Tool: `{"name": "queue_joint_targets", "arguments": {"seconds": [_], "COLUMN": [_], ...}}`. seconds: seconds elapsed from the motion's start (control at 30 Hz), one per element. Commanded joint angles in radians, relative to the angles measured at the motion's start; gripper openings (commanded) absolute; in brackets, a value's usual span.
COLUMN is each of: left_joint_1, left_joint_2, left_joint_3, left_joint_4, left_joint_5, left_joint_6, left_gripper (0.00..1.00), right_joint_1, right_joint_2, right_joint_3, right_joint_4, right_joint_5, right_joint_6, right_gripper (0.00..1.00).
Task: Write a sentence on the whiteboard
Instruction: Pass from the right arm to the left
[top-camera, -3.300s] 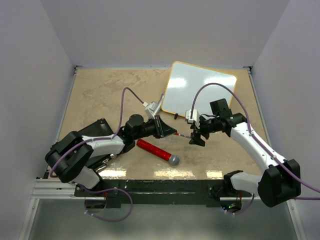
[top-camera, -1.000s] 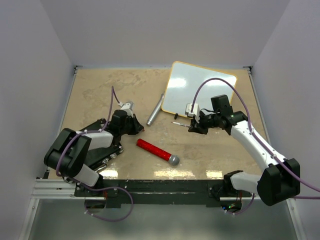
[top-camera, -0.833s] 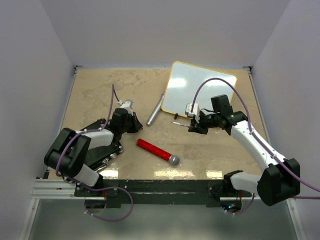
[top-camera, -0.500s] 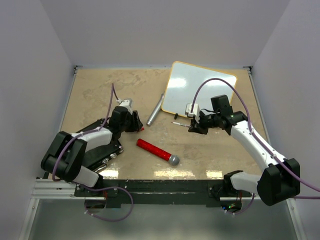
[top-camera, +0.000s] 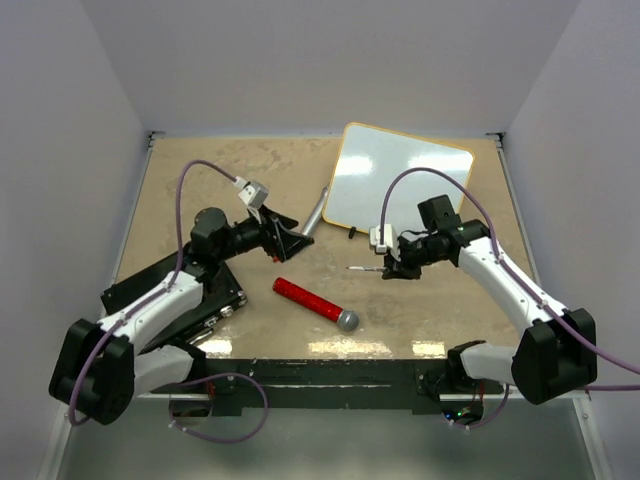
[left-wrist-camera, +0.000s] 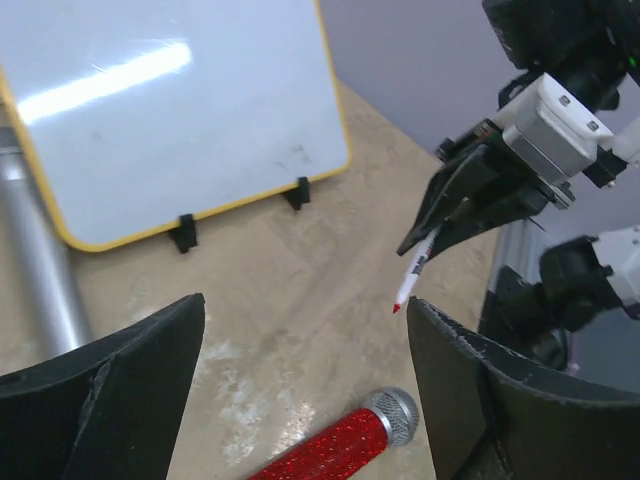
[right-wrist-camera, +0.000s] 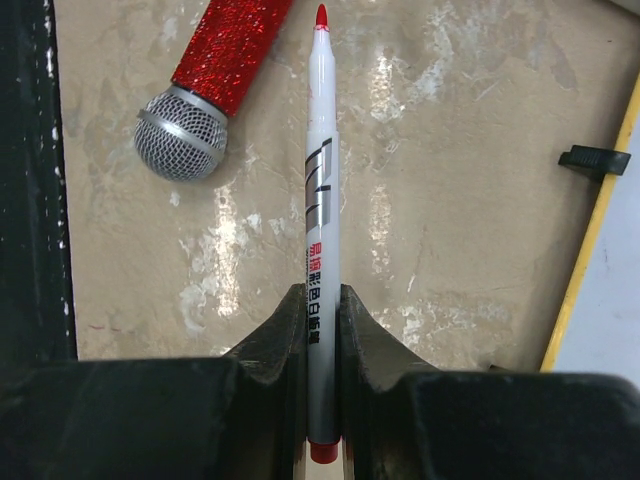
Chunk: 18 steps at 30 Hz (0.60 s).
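Whiteboard (top-camera: 400, 178) at 1 o'clock from the table (top-camera: 200, 180) centre, far side. Its long axis is close to 9–3 o'clock, turned slightly clockwise. Its two black feet are on the near edge. The face is glossy white with glare streaks.

Surroundings, top view:
- Grey cylinder (top-camera: 314, 213) just beside the board's left edge, axis about 1–7 o'clock.
- Red glitter microphone (top-camera: 315, 303) at 7 o'clock from the board, well apart from it. Axis 10–4 o'clock, mesh head at the 4 o'clock end.
- Black flat box (top-camera: 180, 290) at 8 o'clock, under the left arm.

Right gripper (top-camera: 392, 268) sits at 6 o'clock from the board, near its foot edge. Its jaws are clamped tight on the rear of a white marker (right-wrist-camera: 322, 200). The marker axis is 9–3 o'clock, with the red tip pointing to 9 o'clock, away from the board. In the right wrist view the microphone head lies just beside the barrel.

Left gripper (top-camera: 290, 238) is at 10 o'clock from the marker tip. Its jaws are spread wide and hold nothing.
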Motion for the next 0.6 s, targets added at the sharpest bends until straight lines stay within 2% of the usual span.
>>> {"name": "queue_joint_targets", "arguments": {"seconds": [0.0, 0.07, 0.17, 0.3, 0.43, 0.57], "left_joint_1": [-0.037, -0.098, -0.184, -0.227, -0.249, -0.276], "left_joint_2": [0.155, 0.224, 0.296, 0.376, 0.448, 0.502], "left_joint_3": [-0.021, -0.005, 0.06, 0.117, 0.149, 0.175], "left_joint_4": [0.307, 0.351, 0.313, 0.329, 0.322, 0.304], "left_joint_5": [0.33, 0.333, 0.307, 0.304, 0.341, 0.371], "left_joint_6": [-0.176, -0.221, -0.201, -0.21, -0.229, -0.232], "left_gripper": [0.92, 0.95, 0.96, 0.93, 0.75, 0.68], "right_joint_1": [0.011, 0.034, 0.069, 0.095, 0.105, 0.111], "right_joint_2": [-0.018, -0.018, -0.02, -0.023, -0.026, -0.025], "right_joint_3": [0.06, 0.063, 0.062, 0.062, 0.062, 0.059], "right_joint_4": [-0.114, -0.117, -0.097, -0.066, -0.046, -0.036], "right_joint_5": [-0.037, -0.033, -0.034, -0.025, -0.028, -0.028], "right_joint_6": [-0.159, -0.163, -0.15, -0.124, -0.107, -0.095], "right_gripper": [0.0, 0.0, 0.0, 0.0, 0.0, 0.0]}}
